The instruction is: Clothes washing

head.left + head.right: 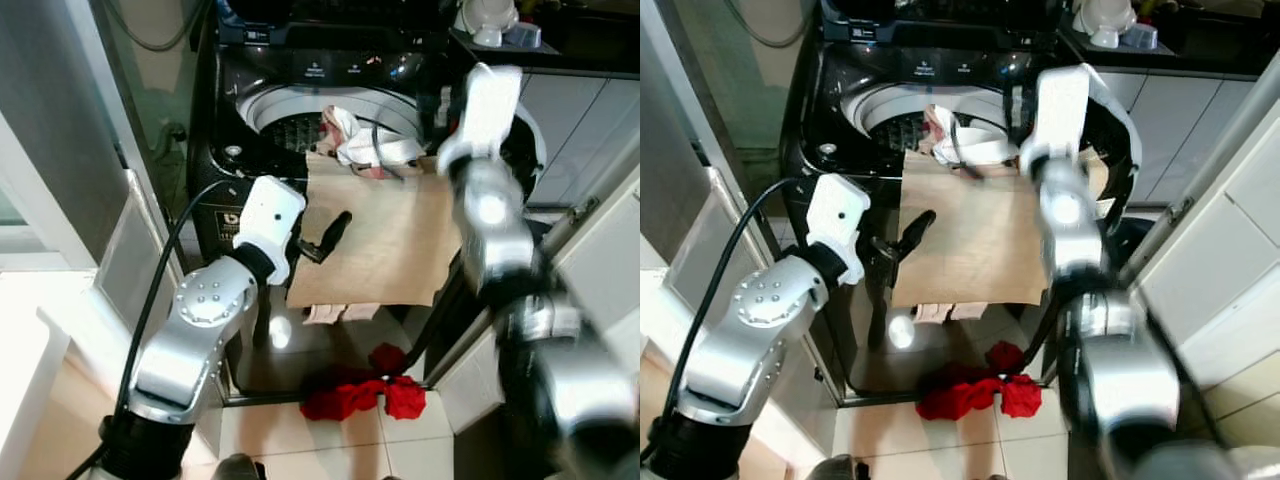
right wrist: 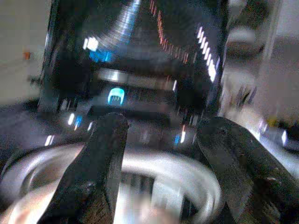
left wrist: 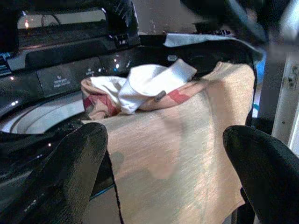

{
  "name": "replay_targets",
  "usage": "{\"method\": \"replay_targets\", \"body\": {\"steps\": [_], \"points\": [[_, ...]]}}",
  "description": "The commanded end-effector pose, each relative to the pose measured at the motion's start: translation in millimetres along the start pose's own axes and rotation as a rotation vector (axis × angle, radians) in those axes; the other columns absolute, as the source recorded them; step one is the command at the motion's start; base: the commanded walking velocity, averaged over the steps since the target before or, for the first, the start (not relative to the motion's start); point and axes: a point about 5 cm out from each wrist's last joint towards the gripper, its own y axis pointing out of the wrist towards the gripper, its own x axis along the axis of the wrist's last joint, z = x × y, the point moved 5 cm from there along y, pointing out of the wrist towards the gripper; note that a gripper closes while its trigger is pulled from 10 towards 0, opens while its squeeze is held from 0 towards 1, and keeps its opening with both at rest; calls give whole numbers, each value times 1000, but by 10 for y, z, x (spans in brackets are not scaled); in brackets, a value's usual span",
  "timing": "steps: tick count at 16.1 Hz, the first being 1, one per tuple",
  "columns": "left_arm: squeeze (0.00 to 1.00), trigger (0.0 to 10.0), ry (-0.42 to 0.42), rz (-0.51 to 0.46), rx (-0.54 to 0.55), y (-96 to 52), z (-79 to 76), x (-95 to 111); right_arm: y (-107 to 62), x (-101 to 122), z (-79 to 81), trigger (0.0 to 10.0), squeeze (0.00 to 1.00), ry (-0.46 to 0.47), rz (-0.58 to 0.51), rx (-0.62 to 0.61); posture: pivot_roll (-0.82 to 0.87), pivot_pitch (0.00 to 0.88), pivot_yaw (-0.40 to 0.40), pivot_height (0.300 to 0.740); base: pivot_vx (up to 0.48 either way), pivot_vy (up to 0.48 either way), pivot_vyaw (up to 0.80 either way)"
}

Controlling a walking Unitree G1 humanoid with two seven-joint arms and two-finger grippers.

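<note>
A top-loading washing machine [image 1: 300, 70] stands open ahead of the robot, and a tan cloth [image 1: 375, 245] drapes over its near rim, hanging flat down the black front with its lower edge well above the floor. At the cloth's upper end a white garment [image 3: 149, 81] and a red-and-white patterned piece [image 3: 180, 95] lie bunched on the rim, partly over the steel drum [image 1: 285, 120]. The left gripper [image 1: 325, 238] sits just left of the hanging cloth, near its left edge, its black fingers [image 3: 77, 158] spread wide with nothing between them. The right gripper [image 2: 163, 154] is raised over the far right side of the drum opening, fingers apart and empty. A red garment [image 1: 360, 392] lies crumpled on the tiled floor at the machine's foot, below the tan cloth's lower edge. White cabinets [image 1: 600, 250] close in on the right and a wall on the left, leaving a narrow standing space.
</note>
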Motion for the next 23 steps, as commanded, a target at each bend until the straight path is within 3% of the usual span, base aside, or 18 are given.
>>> {"method": "replay_targets", "body": {"steps": [1, 4, 7, 10, 13, 16, 18, 19, 21, 23], "points": [[0, 10000, 4, 4, 1, 17, -25, -28, -35, 54, 31, 10000, 0, 50, -22, 25, 22, 0, -45, 740, 0, 0, 0], [0, 10000, -2, 0, 4, 40, -10, -25, -160, -223, 91, 10000, 0, 115, 81, 55, 12, 0, -25, 740, 0, 0, 0], [0, 10000, 32, 5, -64, 26, -64, -22, -19, -352, 191, 10000, 0, 194, 210, 95, 29, 0, -20, 740, 0, 0, 0], [0, 10000, 85, 56, -208, -117, -159, -74, 60, -429, 313, 10000, 0, 234, 312, 140, 83, 0, -53, 740, 0, 0, 0], [0, 10000, 102, 38, -217, -178, -118, 34, 190, -397, 393, 10000, 0, 268, 392, 152, 117, 0, -82, 740, 0, 0, 0], [0, 10000, 96, 28, -194, -237, -85, 95, 202, -460, 463, 10000, 0, 227, 502, 171, 155, 0, -112, 740, 0, 0, 0], [0, 10000, 95, 34, -182, -281, -69, 105, 221, -473, 364, 10000, 0, 139, 542, 120, 171, 0, -120, 740, 0, 0, 0], [0, 10000, 95, 35, -174, -282, -56, 111, 261, -428, 267, 10000, 0, 60, 533, 79, 177, 0, -121, 740, 0, 0, 0], [0, 10000, 98, 34, -156, -277, -35, 122, 413, -190, 93, 10000, 0, 6, 448, -10, 178, 0, -127, 740, 0, 0, 0], [0, 10000, 95, 31, -125, -268, 18, 135, 592, 176, 125, 10000, 0, -1, 289, 33, 167, 0, -124, 740, 0, 0, 0]]}}
